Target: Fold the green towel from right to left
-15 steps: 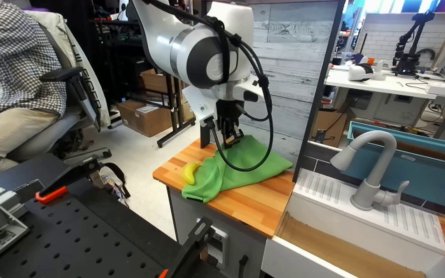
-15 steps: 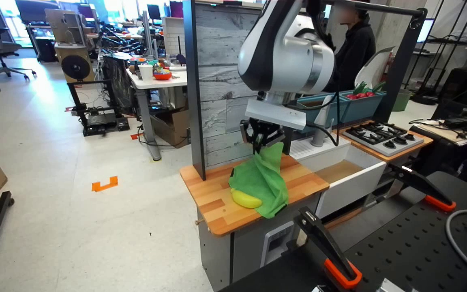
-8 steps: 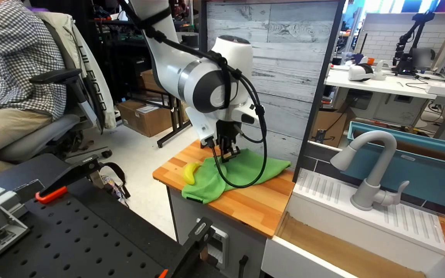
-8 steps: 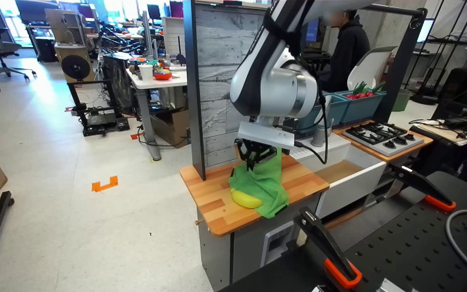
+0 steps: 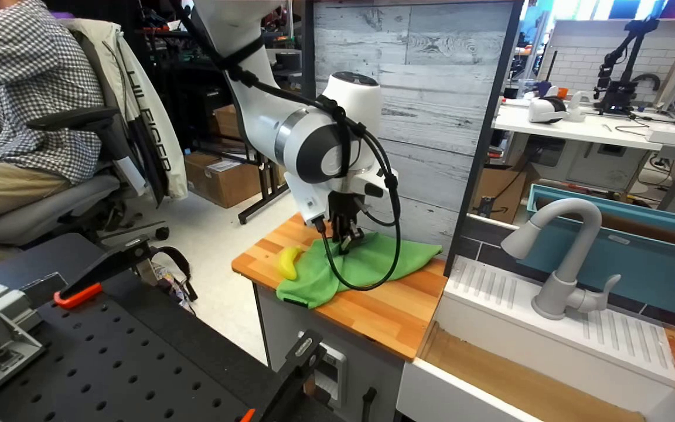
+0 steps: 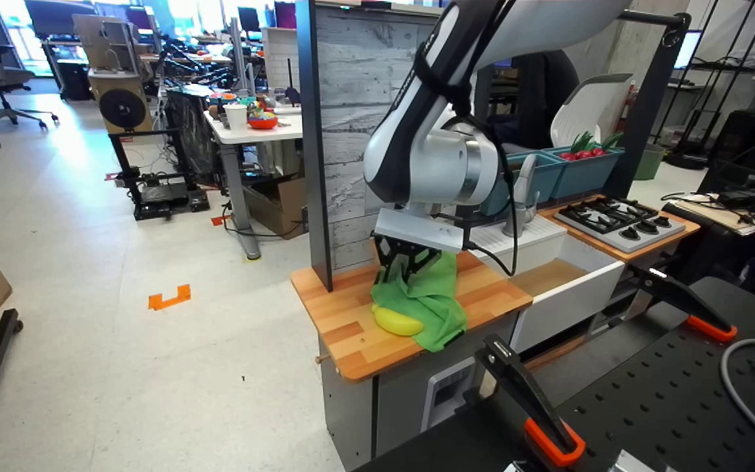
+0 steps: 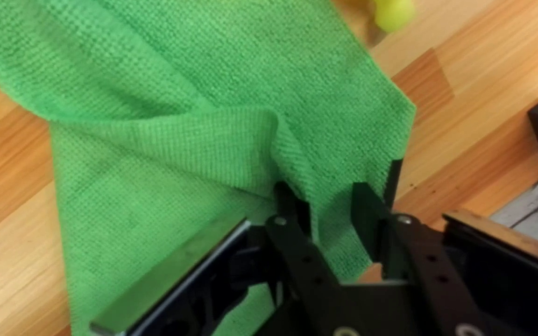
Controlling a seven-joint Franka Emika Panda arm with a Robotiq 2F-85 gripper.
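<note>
Your claw (image 7: 327, 200) stands spread, clutching nothing, with the green towel (image 7: 124, 196) beneath it. The raised fold (image 7: 222, 144) at one fingertip (image 7: 286, 200) could snag if you lift away, pulling layers apart.

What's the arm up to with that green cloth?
A robot arm is partway through folding a green towel on a small wooden tabletop. Its pincer is down at the cloth and open, with a raised ridge of towel appearing to run through the gap. The towel is rumpled and partly doubled over, so the fold doesn't look finished. A yellow banana lies at the towel's edge.
</note>
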